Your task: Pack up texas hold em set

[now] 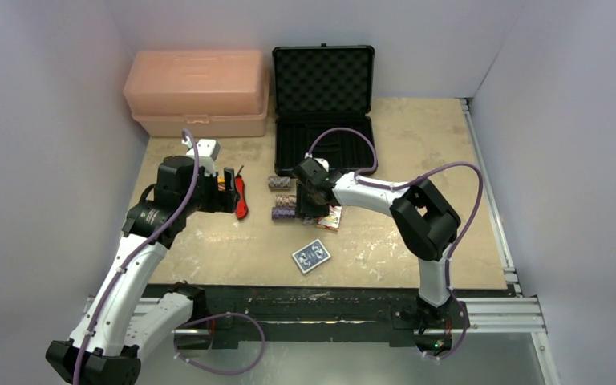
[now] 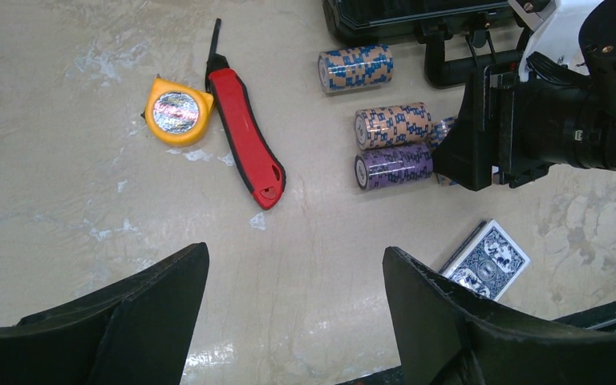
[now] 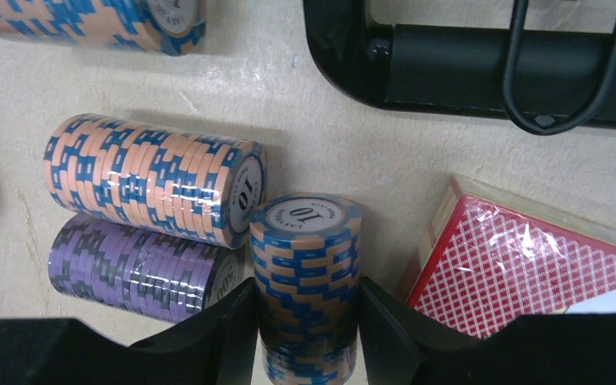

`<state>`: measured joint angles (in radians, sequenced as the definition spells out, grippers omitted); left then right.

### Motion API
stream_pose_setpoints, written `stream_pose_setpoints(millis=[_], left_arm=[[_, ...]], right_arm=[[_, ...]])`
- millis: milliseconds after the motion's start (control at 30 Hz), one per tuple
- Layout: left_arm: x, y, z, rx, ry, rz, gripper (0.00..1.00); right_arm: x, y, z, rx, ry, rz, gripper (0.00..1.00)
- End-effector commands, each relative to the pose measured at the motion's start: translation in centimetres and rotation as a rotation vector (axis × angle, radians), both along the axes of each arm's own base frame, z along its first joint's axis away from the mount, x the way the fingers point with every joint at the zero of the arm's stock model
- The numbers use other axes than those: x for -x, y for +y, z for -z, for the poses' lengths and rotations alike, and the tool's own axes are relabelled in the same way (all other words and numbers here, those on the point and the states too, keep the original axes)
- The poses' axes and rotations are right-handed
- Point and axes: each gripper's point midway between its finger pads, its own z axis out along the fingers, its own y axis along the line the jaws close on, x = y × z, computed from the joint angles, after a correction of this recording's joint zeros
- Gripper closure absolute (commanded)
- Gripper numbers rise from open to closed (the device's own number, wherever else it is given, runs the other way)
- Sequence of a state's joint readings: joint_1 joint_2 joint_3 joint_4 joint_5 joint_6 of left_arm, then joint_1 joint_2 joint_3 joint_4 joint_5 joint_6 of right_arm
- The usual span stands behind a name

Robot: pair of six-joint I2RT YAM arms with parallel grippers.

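The right gripper [image 3: 306, 325] is clamped on a peach-and-blue chip stack [image 3: 305, 249] whose top face reads 10. The stack's lower end runs off the wrist view, so I cannot tell whether it touches the table [image 1: 417, 241], and from above the gripper hides it. Just left of it lie a second peach-and-blue stack [image 3: 144, 176] and a purple stack [image 3: 128, 269], both on their sides and touching each other. A third peach-and-blue stack [image 3: 88, 20] is cut off at the top edge. On the right, the red deck [image 3: 529, 281] is partly covered by a finger. Beyond sits the black briefcase [image 1: 321, 80], open with its lid upright and its handle [image 3: 465, 72] towards the chips. The blue deck [image 2: 485, 261] lies nearer the arms. The left gripper [image 2: 293, 321] hangs with fingers spread and empty, near a red utility knife [image 2: 245, 136] and a yellow tape measure [image 2: 178, 112].
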<state>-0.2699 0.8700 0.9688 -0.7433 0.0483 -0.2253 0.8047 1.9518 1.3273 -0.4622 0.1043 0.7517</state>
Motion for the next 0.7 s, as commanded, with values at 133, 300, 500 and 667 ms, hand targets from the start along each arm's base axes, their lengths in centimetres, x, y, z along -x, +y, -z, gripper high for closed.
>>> stream_pose_setpoints(millis=[133, 300, 500, 667], left_arm=[[-0.4, -0.2, -1.7, 0.011, -0.047, 0.001, 0.21], [-0.4, -0.2, -1.6, 0.01, -0.043, 0.001, 0.21], [-0.4, -0.2, -1.5, 0.009, -0.041, 0.001, 0.21], [-0.5, -0.2, -1.5, 0.008, -0.037, 0.001, 0.21]], right_arm=[[-0.6, -1.8, -0.1, 0.081, -0.043, 0.037, 0.58], [-0.8, -1.7, -0.6, 0.087, -0.05, 0.024, 0.54], [-1.2, -1.8, -1.8, 0.091, -0.08, 0.005, 0.51], [-1.3, -1.6, -2.3, 0.095, -0.091, -0.02, 0.54]])
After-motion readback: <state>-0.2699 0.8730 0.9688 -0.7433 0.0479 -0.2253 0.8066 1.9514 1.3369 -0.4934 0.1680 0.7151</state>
